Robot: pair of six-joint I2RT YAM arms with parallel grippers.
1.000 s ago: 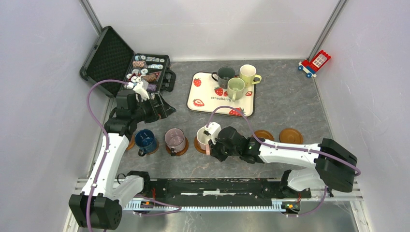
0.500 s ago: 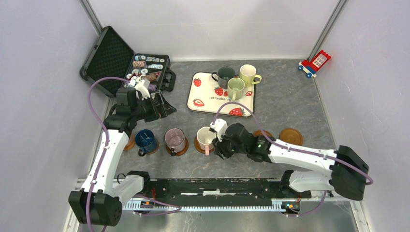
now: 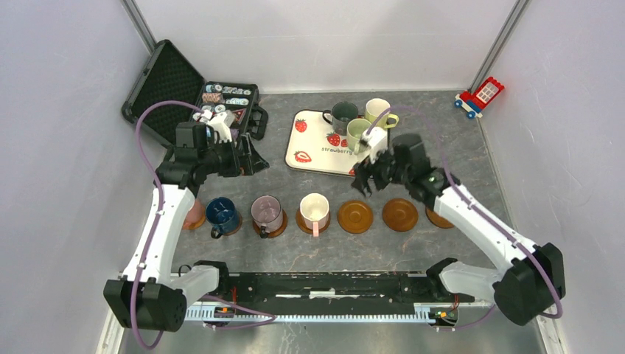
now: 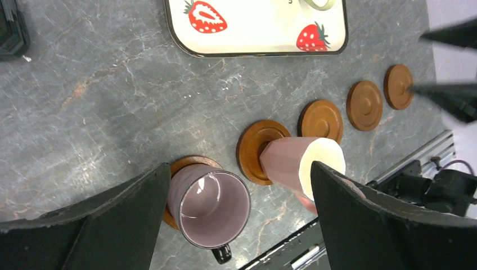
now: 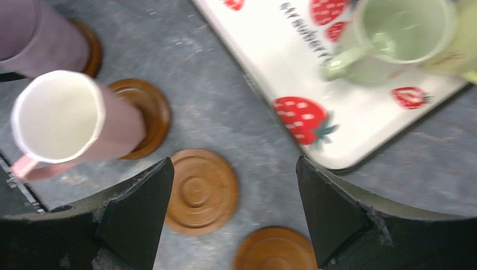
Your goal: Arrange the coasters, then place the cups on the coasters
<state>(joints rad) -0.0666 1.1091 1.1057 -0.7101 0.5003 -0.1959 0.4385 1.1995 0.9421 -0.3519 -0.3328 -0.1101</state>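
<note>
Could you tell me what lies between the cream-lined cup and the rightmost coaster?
Two bare coasters, seen in the top view: the nearer coaster beside the cream-lined cup, the middle coaster before the rightmost coaster.

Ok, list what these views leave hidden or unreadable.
Top view: pink ceramic mug at the row's left end, mostly covered by the left arm.
Top view: rightmost round brown wooden coaster, partly under the right arm.
Right wrist view: yellow-green ceramic mug, cut by the right edge, blurred.
Left wrist view: light green mug, a sliver at the top edge.
</note>
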